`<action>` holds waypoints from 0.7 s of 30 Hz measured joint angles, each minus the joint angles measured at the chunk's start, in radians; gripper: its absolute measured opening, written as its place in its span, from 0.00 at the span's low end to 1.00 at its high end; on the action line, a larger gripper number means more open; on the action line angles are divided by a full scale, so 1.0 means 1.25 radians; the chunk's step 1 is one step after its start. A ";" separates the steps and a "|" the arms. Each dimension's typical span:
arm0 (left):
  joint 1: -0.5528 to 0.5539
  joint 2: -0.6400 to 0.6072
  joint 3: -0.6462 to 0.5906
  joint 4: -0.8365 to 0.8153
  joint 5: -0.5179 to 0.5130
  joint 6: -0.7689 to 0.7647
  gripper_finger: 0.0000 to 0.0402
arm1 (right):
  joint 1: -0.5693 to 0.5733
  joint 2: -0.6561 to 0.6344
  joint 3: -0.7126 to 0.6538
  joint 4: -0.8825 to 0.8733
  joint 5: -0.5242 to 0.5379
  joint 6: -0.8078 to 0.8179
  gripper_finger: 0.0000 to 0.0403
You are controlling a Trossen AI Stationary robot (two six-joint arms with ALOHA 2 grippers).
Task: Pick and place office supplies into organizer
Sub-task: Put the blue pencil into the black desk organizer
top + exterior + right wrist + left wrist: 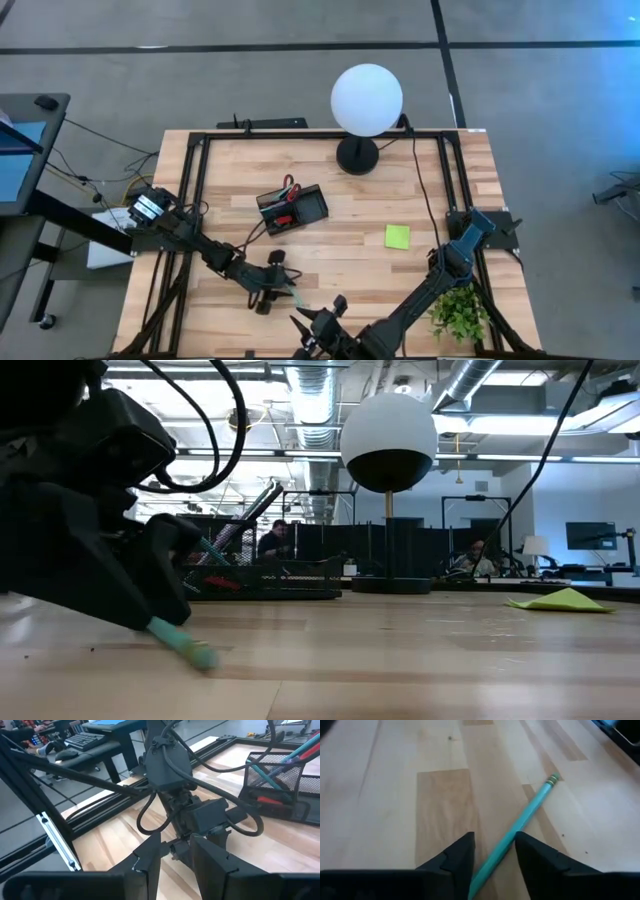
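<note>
- Left gripper [494, 857] is working low at the table's [340, 262] front edge, fingers straddling the teal pencil [520, 822] lying flat on the wood, not yet pinching it.
- Right gripper [175, 857] is waiting at the front edge, empty, jaws parted.
- Organizer [292, 208] is sitting mid-table, sticky pad [397, 236] lying toward the right edge.

No text, label, brand, number or sign can be read in any of the views. The white tag on the left arm's base [148, 208] in the high view carries dark marks too small to make out.
</note>
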 joint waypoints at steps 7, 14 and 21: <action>0.000 0.073 0.038 0.040 -0.050 -0.050 0.22 | 0.000 0.000 0.000 0.001 0.000 0.010 0.24; 0.001 0.219 0.131 0.179 -0.100 -0.085 0.11 | 0.007 0.000 0.000 0.001 0.000 0.014 0.24; 0.006 0.220 0.179 0.166 -0.096 -0.024 0.08 | 0.023 0.000 0.000 0.001 0.000 0.027 0.24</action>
